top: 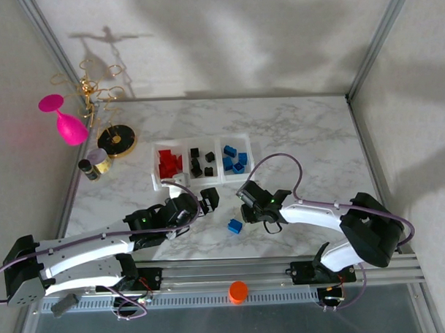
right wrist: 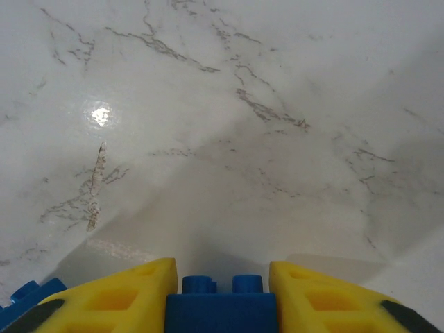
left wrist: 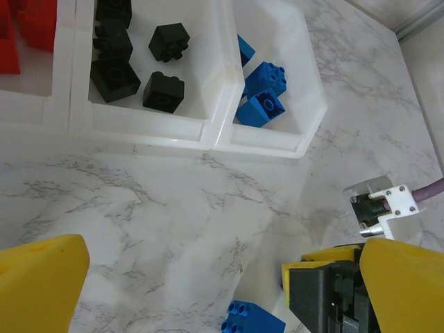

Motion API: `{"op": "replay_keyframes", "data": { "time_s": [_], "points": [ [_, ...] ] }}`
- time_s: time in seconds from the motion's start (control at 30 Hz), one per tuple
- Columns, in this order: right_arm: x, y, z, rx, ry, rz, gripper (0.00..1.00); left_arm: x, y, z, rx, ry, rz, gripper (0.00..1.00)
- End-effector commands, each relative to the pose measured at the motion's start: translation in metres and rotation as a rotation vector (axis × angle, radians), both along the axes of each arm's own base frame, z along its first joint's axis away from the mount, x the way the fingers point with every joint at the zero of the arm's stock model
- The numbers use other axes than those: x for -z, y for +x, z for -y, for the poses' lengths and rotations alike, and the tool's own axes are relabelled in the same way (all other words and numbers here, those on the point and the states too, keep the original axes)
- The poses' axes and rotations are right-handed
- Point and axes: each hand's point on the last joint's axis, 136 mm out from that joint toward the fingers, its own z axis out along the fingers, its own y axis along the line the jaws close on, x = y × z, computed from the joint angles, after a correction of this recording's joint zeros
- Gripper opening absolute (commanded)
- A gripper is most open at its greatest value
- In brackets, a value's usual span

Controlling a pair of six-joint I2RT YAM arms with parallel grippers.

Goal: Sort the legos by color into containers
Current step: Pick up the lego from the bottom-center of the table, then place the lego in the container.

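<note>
On the marble table before the containers, right hand clamped on a blue lego, left hand spread wide.

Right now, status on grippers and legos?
Right gripper closed on blue lego. Left gripper open, empty. Second blue lego loose on table. Trays unobstructed.

The containers stand in a row at the middle of the counter, with legos in every compartment. The left gripper hangs just before the middle compartment. To its right, the right gripper has a held brick between its fingers. A loose brick lies just beside it, on the near side.
</note>
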Motion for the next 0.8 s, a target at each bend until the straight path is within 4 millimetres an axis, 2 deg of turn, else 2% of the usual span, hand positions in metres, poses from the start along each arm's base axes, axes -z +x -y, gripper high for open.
{"op": "replay_keyframes", "data": {
  "time_s": [0.0,0.2,0.37,0.53,0.77],
  "points": [
    [-0.019,0.007,-0.003,-0.006,0.0,0.061,0.35,-0.014,0.002,-0.002,-0.028,-0.024,0.031,1.0],
    [-0.058,0.033,-0.011,-0.006,0.019,0.175,0.35,-0.031,0.008,-0.004,-0.038,-0.017,0.075,1.0],
    [-0.088,0.072,-0.019,0.014,0.021,0.26,0.35,-0.052,0.017,-0.016,-0.084,0.0,0.12,1.0],
    [-0.107,0.115,-0.031,0.04,0.059,0.316,0.35,-0.062,0.025,-0.027,-0.118,-0.008,0.134,1.0],
    [-0.094,0.155,-0.056,0.029,0.081,0.298,0.35,-0.064,0.028,-0.038,-0.137,-0.014,0.131,1.0]
  ]
}}
